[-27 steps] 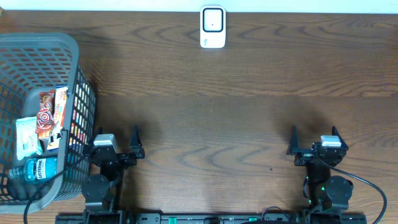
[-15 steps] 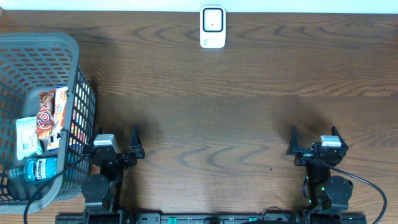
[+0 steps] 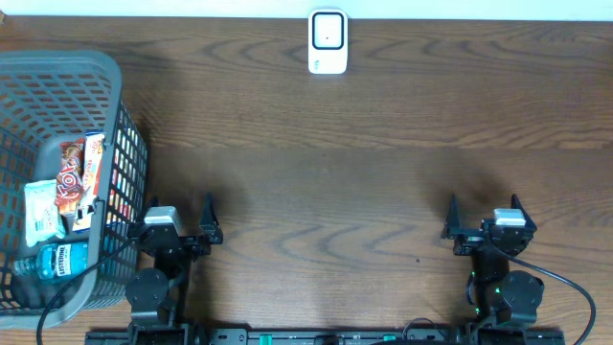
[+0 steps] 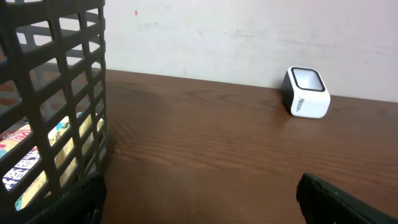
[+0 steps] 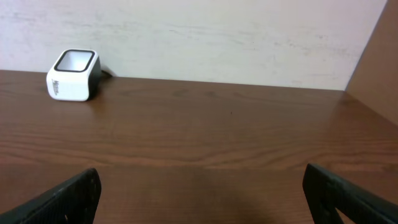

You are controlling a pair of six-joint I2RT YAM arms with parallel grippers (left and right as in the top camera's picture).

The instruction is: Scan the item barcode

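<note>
Spread wide: left pincer [image 3: 178, 211], right pincer [image 3: 485, 211]. Left one just beside basket [image 3: 126, 144] holding bottle [image 3: 57, 261] and snack packs [image 3: 79, 172], print hardly legible. White scanner [image 3: 328, 41] at far edge of worktop [image 3: 335, 192].

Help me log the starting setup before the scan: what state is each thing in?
barcode scanner: standing at the far edge of the table, nothing before it.
basket: upright at the left, holding items.
blue bottle: lying in the basket.
snack packets: in the basket, unpicked.
left gripper: open, empty.
right gripper: open, empty.
</note>
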